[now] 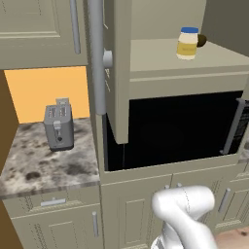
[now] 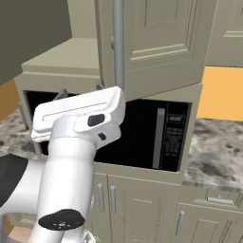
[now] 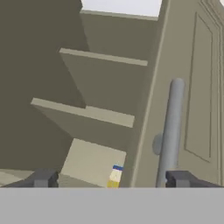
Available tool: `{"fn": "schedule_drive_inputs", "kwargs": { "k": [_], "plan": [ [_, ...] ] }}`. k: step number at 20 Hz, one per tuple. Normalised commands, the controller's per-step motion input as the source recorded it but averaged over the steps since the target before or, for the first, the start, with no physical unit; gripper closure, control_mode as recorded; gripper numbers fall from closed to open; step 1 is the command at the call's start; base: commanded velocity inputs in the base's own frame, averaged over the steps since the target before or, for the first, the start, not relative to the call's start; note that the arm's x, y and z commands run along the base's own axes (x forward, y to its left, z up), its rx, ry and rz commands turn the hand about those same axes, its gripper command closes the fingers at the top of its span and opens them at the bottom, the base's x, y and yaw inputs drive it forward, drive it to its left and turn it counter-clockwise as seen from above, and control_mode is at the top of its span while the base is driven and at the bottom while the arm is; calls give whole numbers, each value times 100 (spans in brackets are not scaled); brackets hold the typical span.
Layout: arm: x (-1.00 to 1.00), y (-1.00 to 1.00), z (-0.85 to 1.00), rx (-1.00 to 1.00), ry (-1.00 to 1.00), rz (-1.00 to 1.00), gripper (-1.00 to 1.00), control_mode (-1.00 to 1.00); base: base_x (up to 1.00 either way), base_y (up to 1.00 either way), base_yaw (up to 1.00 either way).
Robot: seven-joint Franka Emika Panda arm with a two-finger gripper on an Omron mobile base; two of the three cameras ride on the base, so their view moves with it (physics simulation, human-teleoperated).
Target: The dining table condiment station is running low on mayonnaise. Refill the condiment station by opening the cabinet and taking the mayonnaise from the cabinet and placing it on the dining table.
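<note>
The mayonnaise (image 1: 187, 44), a small jar with a blue lid and yellow label, stands on the lowest shelf of the open cabinet (image 1: 194, 61). Something dark sits just behind it. The cabinet's left door (image 1: 118, 73) is swung out toward me, its long grey bar handle (image 1: 97, 58) facing left. In the hand view my gripper (image 3: 111, 179) is open, its fingertips (image 3: 41, 178) far apart. It looks up into the cabinet's shelves, with a sliver of the mayonnaise (image 3: 114, 176) past the door's edge. The door handle (image 3: 170, 131) runs up on the right. The dining table is out of view.
A black microwave (image 1: 180, 126) fills the space under the cabinet. A grey toaster (image 1: 59, 126) stands on a small marble counter (image 1: 34, 165) to the left. Low cabinets with short handles (image 1: 95, 223) lie below. My white arm (image 2: 76, 142) rises before the microwave.
</note>
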Motion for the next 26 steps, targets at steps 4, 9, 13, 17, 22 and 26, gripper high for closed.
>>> {"fn": "schedule_drive_inputs", "kwargs": {
  "k": [4,9,13,17,22,26],
  "plan": [
    [1,82,2,-32,7,-19,-100,-100,0,0,0],
    [43,51,0,-23,26,-34,-100,-100,0,0,0],
    [79,20,-6,-18,38,-39,-100,-100,0,0,0],
    [88,0,-9,-11,40,-37,-100,-100,0,0,0],
    [78,-10,-9,-6,38,-29,-100,-100,0,0,0],
    [67,-55,-30,0,31,-12,-100,-100,0,0,0]
  ]
}}
